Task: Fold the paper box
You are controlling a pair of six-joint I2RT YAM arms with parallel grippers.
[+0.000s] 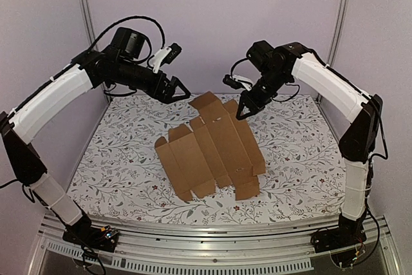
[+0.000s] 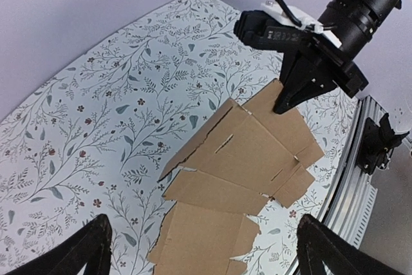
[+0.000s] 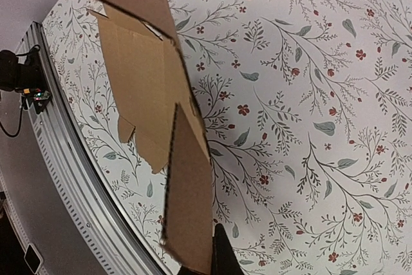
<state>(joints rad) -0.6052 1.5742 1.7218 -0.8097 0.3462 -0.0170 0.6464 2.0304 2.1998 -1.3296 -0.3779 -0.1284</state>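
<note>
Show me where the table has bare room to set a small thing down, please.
Bare table lies left of the paper box, up to the left edge, and a similar patch lies right of it. The far middle is crowded: the right gripper pinches the box's far flap, with the open left gripper close by.

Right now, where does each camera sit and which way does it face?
Top external: above and behind the arms, looks down at the table; shows both arms, left gripper open, right gripper pinching the box.
Left wrist: looks across the box at the right gripper; own fingers at bottom corners.
Right wrist: looks down along the box; one own finger at bottom.
Shared: all show the box.
</note>
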